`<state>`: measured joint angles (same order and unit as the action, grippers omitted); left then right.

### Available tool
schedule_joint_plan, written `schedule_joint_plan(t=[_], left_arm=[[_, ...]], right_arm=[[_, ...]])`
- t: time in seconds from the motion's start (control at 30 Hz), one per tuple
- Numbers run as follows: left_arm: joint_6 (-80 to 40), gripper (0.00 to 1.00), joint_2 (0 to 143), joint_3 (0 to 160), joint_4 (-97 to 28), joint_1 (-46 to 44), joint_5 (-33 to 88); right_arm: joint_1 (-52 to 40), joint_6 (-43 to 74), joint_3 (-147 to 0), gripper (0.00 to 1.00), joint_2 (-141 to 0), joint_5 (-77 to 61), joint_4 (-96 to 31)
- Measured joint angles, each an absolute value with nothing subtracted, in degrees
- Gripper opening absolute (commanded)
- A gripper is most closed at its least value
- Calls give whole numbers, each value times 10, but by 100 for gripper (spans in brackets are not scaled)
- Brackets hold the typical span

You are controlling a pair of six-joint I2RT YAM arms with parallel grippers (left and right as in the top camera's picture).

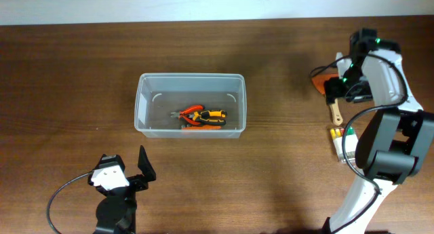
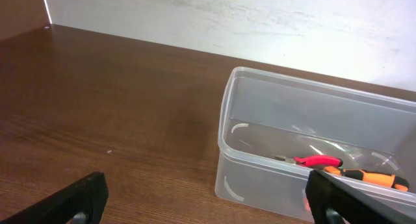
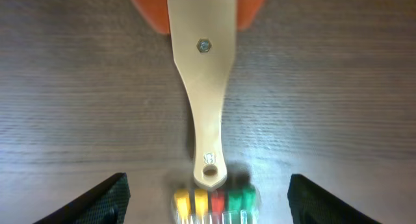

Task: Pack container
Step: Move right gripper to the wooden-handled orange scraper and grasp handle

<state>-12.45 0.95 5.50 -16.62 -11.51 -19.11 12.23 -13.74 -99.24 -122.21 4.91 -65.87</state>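
The container (image 1: pixel 150 105) is a clear plastic tub with round corners and a rim all the way around. It sits on the brown wood table (image 1: pixel 68 91), near the middle and a bit to the left. You can see right through its walls to the wood below. Inside it, near the front wall, lie pliers with red handles (image 1: pixel 193 112) and an orange and black tool (image 1: pixel 215 115). They lie so close together that it is hard to tell where one ends and the other starts. In the left wrist view the container (image 2: pixel 260 152) is to the right and its far end is cut off by the edge. The red pliers (image 2: pixel 317 161) and the orange and black tool (image 2: pixel 380 179) show over the near rim there. The left gripper (image 1: pixel 123 163) is near the front edge of the table, well apart from the tub. Its fingers (image 2: pixel 75 201) are spread wide with nothing between them. Far to the right, the right gripper (image 1: pixel 337 85) hangs over a tool with a pale wooden handle (image 3: pixel 201 87) and an orange head (image 3: pixel 146 6). Its fingers (image 3: pixel 107 198) are spread too, one on each side of the handle and not touching it. The orange head is cut off at the top, so I cannot tell what kind of tool it is. Just past the handle's end lies a small clear case of coloured bits (image 3: pixel 214 201), half cut off.
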Motion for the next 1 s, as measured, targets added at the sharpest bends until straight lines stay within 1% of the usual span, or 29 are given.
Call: schedule_joint_plan(t=[0.23, 0.27, 0.37, 0.7, 0.83, 1.0], left_arm=[[-124, 99, 10, 55, -166, -115, -191], [-124, 99, 10, 55, -166, -115, -191], [-124, 99, 10, 55, -166, -115, -191], [-124, 99, 10, 55, -166, -115, -191], [-124, 99, 10, 55, -166, -115, -191], [-124, 99, 10, 55, -166, -115, -191]], right_arm=[[122, -168, -914, 80, -1222, 49, -584], [122, -169, -909, 82, -1222, 49, -575], [122, -172, -901, 85, -1222, 49, -560], [135, -180, -889, 88, -1225, 48, -541], [146, -186, -889, 86, -1226, 29, -537], [149, -195, -889, 72, -1226, 15, -534]])
